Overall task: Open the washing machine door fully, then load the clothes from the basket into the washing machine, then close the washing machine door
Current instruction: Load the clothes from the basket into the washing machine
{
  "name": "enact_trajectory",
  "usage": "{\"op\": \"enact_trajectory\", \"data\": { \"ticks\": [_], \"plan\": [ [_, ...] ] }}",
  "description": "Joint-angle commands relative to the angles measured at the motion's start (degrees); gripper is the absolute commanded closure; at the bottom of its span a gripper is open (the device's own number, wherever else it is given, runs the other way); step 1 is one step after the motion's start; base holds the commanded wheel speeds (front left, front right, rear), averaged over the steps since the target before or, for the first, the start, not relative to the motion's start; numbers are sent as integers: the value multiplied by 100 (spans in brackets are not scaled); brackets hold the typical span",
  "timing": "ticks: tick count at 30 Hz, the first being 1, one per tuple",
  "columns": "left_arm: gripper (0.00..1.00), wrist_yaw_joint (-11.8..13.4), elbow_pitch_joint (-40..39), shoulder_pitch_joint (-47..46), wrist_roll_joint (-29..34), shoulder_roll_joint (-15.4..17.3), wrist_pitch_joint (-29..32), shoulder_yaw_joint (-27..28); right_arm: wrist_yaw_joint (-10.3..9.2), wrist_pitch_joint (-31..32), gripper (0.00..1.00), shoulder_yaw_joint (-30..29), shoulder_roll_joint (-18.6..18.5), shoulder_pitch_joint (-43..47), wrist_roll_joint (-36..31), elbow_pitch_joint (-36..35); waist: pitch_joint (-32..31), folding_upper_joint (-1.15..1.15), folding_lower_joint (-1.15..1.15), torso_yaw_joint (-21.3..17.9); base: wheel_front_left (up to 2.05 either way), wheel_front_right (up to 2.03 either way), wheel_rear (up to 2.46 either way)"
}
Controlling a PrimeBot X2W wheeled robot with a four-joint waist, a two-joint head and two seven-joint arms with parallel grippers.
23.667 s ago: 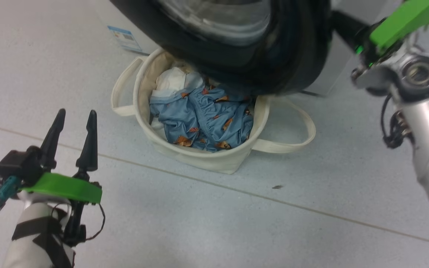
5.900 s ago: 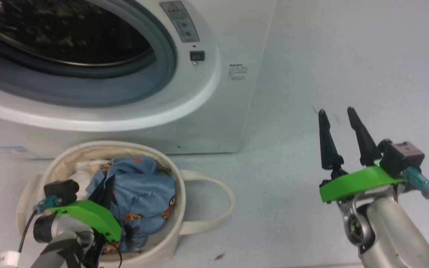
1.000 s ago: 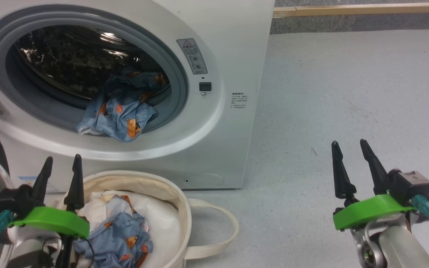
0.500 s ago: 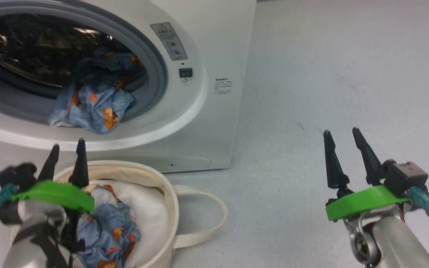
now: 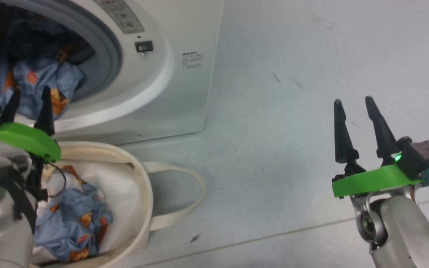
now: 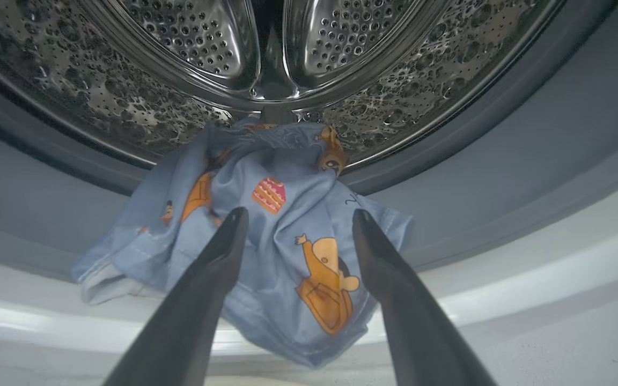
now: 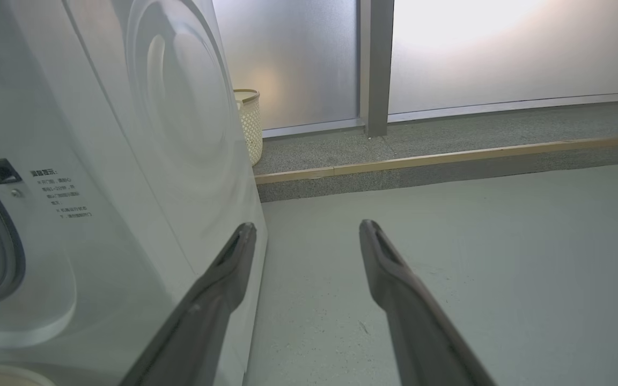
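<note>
The white washing machine (image 5: 184, 33) stands at the upper left with its drum mouth uncovered; the washing machine door is out of view. One light blue garment (image 5: 32, 80) (image 6: 282, 252) hangs over the grey seal, half in the steel drum (image 6: 266, 59). Below it sits the cream basket (image 5: 140, 186) holding more blue clothes (image 5: 69, 223) on white padding. My left gripper (image 5: 28, 102) (image 6: 294, 220) is open above the basket's rim, pointing at the hanging garment with nothing between its fingers. Over bare floor at the right, my right gripper (image 5: 354, 101) (image 7: 306, 228) stands open and holds nothing.
Grey floor (image 5: 292, 93) spreads to the right of the machine, with a tile seam near the front. In the right wrist view a raised kerb (image 7: 448, 161), frosted windows and a small woven bin (image 7: 249, 123) lie behind the machine.
The head camera has swung down and right, so machine and basket slid left in the picture. My left gripper moved from the basket's rim toward the drum mouth. It stayed open, and my right gripper opened.
</note>
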Motion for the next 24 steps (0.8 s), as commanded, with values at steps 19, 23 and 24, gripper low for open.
{"op": "enact_trajectory", "data": {
  "ticks": [19,23,24],
  "plan": [
    [100,538,1427,-1493,378,535,377,-239,2,-71,0,-136,157,-156,-201,-444,736,0,-1,-264,0,0,0],
    [100,536,1420,-1676,374,434,198,-290,2,-71,0,-142,155,-138,-185,-418,643,0,-1,-171,0,0,0],
    [100,523,1399,-1737,378,405,151,-310,2,-71,0,-143,150,-130,-182,-408,620,0,-1,-142,0,0,0]
  ]
}}
